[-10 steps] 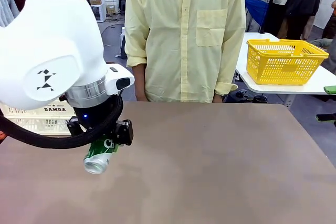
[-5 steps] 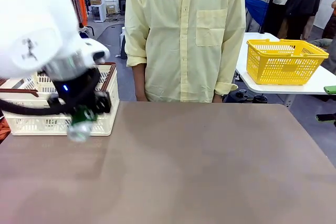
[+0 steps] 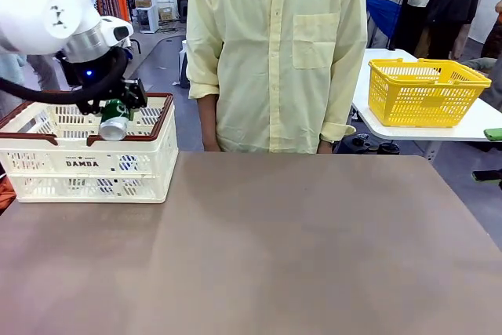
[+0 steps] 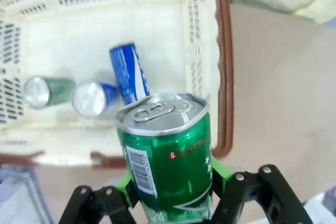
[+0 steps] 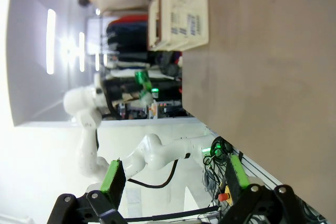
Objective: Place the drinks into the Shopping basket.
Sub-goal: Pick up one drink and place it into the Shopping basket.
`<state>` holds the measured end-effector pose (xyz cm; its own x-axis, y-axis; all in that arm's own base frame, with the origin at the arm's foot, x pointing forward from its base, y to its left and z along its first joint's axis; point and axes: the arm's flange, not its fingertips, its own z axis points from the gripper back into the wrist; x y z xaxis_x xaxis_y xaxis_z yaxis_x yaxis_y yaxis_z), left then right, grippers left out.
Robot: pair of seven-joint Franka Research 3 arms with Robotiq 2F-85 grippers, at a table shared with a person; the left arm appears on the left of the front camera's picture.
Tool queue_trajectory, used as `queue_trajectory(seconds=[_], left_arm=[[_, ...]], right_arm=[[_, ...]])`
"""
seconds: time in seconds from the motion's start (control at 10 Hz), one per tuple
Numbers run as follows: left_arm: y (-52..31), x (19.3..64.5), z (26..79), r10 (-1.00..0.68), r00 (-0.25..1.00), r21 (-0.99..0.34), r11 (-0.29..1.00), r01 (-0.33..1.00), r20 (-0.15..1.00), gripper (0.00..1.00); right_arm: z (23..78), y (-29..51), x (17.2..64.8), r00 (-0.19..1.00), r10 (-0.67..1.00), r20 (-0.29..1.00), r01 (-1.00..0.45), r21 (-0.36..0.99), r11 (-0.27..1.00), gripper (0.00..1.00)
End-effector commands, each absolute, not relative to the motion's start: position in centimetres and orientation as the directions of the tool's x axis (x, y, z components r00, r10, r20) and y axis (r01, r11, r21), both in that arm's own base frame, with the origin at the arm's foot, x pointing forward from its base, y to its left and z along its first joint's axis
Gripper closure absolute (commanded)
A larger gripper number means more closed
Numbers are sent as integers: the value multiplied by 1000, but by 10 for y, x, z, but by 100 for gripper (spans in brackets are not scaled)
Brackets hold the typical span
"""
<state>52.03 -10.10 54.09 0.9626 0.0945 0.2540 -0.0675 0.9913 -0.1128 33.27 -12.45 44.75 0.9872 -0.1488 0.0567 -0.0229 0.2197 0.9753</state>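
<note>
Left end effector point(image 3: 118, 107) grips a green can point(image 3: 114, 119), held above the Shopping basket point(image 3: 86, 164) at the surface's point(image 3: 314, 256) far left. Inside the basket lie a blue can point(image 4: 128, 73), another blue one point(image 4: 94, 97) and a green one point(image 4: 44, 91). Right end effector point(image 5: 173, 179) gapes open, empty.

Evenly bright indoors, with soft faint shadows on the table point(image 3: 314, 249), blown-out white glare from ceiling lights point(image 5: 51, 40) at the upper left of the right wrist view, wide-angle bending at wrist-view edges, and slight softness on the near can point(image 4: 168, 156).
</note>
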Motion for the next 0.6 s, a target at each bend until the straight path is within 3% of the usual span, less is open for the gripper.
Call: queue_trajectory(seconds=[0.0, 0.4, 0.5], left_arm=[[-95, 560, 564, 98, 957, -112, 991, -69, 275, 100], [-84, 606, 550, 34, 965, -44, 999, -24, 261, 100], [-81, 614, 542, 87, 966, -30, 996, -83, 242, 100]], right_arm=[[452, -124, 332, 987, -153, 39, -4, 976, 220, 0], [452, -124, 332, 987, -153, 39, -4, 976, 220, 0], [452, -124, 332, 987, -153, 39, -4, 976, 220, 0]])
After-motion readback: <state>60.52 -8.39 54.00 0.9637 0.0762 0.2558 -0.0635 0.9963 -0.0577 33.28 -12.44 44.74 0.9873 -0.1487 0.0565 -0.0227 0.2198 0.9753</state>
